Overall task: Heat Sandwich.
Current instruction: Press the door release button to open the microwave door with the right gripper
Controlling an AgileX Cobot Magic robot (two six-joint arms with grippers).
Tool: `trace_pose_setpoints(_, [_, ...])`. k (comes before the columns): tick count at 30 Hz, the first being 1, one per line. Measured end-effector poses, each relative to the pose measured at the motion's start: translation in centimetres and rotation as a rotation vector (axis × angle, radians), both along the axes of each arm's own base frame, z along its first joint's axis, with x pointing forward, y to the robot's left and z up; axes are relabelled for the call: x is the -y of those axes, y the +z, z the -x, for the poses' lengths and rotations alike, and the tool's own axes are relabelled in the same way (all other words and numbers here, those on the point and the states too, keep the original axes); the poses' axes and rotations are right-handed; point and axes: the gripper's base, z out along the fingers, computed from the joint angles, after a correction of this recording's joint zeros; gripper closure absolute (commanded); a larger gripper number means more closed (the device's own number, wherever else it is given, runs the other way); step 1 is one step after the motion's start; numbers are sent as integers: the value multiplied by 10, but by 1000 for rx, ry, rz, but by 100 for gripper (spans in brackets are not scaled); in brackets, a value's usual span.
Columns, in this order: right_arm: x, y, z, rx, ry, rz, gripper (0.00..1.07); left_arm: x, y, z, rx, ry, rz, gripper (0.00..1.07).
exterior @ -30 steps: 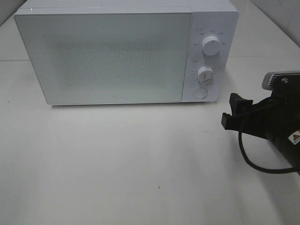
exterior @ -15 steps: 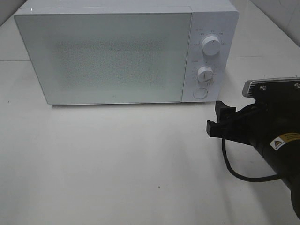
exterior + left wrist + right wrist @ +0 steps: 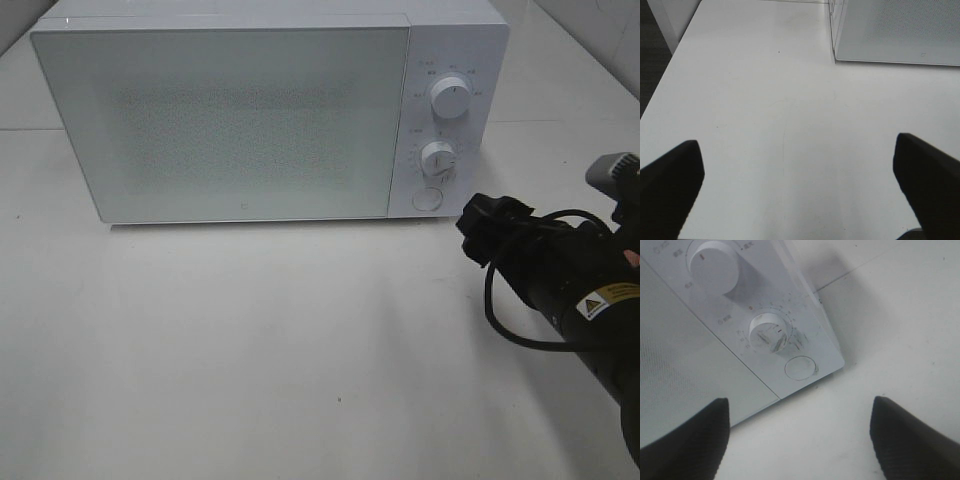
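The white microwave (image 3: 230, 120) stands at the back of the table with its door shut. The sandwich is out of view. My right gripper (image 3: 480, 218) hovers just in front of the microwave's lower right corner, close to the round door button (image 3: 427, 198). In the right wrist view the right gripper (image 3: 800, 402) is open and empty, facing the lower knob (image 3: 769, 332) and the button (image 3: 800, 367). My left gripper (image 3: 797, 141) is open and empty over bare table, off the microwave's left front corner (image 3: 837, 52); it is outside the exterior view.
The white table (image 3: 250, 350) stretches in front of the microwave. An upper knob (image 3: 450, 98) and a lower knob (image 3: 437, 157) sit on the control panel. The right arm's black cable (image 3: 520, 335) loops beside its wrist. The table's left edge (image 3: 670, 55) shows.
My right arm has swung left, then moved up toward the microwave's control panel, and its wrist has rolled. The microwave door has stayed shut.
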Motion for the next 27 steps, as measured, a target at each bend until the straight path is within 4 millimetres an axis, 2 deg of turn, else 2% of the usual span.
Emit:
trace_pose_setpoints(4, [0,0,0,-17,-88,-293,32,0,0,0,0,0,0,9])
trace_pose_setpoints(7, [0,0,0,-23,-115,-385,33,0,0,0,0,0,0,9])
trace_pose_setpoints(9, [0,0,0,-30,-154,-511,36,0,0,0,0,0,0,9])
trace_pose_setpoints(12, [0,0,0,-34,-177,-587,40,0,0,0,0,0,0,9])
trace_pose_setpoints(13, [0,0,0,-38,-196,-651,46,0,0,0,0,0,0,9])
trace_pose_setpoints(14, [0,0,0,-38,-196,-651,46,0,0,0,0,0,0,9])
trace_pose_setpoints(16, [0,0,0,-41,-215,-709,54,0,0,0,0,0,0,9])
trace_pose_setpoints(17, [0,0,0,-45,-235,-772,65,0,0,0,0,0,0,9])
trace_pose_setpoints(18, [0,0,0,-46,-244,-804,72,0,0,0,0,0,0,9])
trace_pose_setpoints(19, [0,0,0,-46,-244,-804,72,0,0,0,0,0,0,9])
trace_pose_setpoints(21, [0,0,0,-53,-261,-855,84,0,0,0,0,0,0,9])
trace_pose_setpoints(22, [0,-1,0,-65,-274,-887,96,0,0,0,0,0,0,9])
trace_pose_setpoints(23, [0,-1,0,-65,-274,-887,96,0,0,0,0,0,0,9])
trace_pose_setpoints(25, [0,-2,1,-80,-282,-898,107,0,0,0,0,0,0,9])
trace_pose_setpoints(27, [0,-3,1,-86,-282,-897,107,0,0,0,0,0,0,9])
